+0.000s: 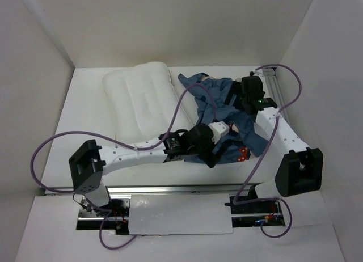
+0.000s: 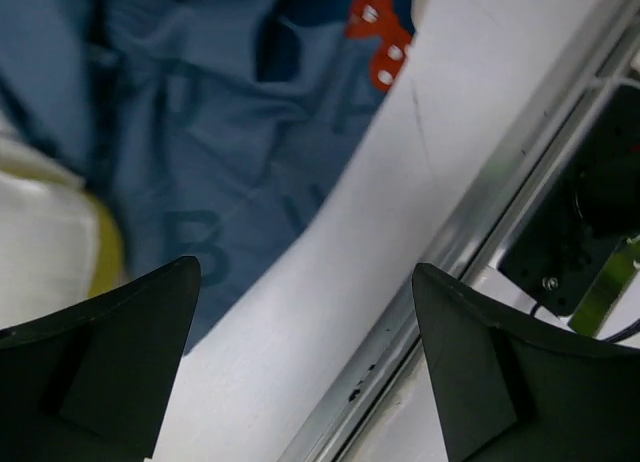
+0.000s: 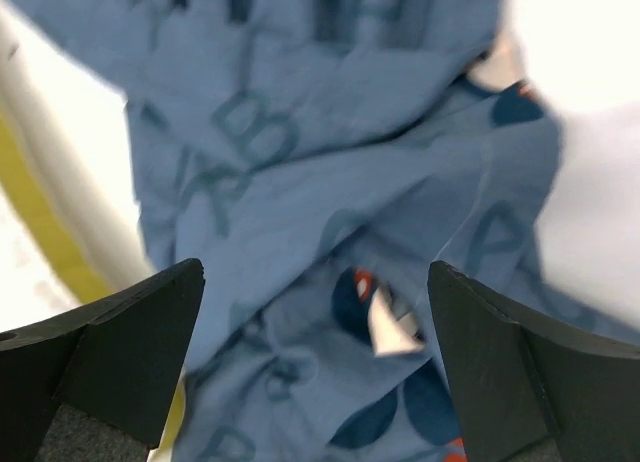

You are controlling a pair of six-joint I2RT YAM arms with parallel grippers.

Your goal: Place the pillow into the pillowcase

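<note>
Pillow (image 1: 142, 100) runs near-to-far, just left of crumpled pillowcase (image 1: 212, 103). Left gripper (image 2: 305, 282) is nearer it. Right gripper (image 3: 315, 282) over case. Both spread wide, holding nothing.

The soft white rectangular pillow (image 1: 142, 100), at about eleven o'clock on the smooth, matt white table top (image 1: 85, 120), looks like puffy quilted cloth with a dull finish. The crumpled blue printed fabric pillowcase (image 1: 211, 106), at about one o'clock, is thin matt cloth, creased all over. The long silver rail (image 1: 170, 189) along the six o'clock edge is bare metal with a soft sheen, the black wedge-shaped fingers (image 2: 110, 372) of the left gripper (image 2: 305, 267) look like matt plastic, and the white arm links (image 1: 130, 155) are smooth and slightly glossy.
</note>
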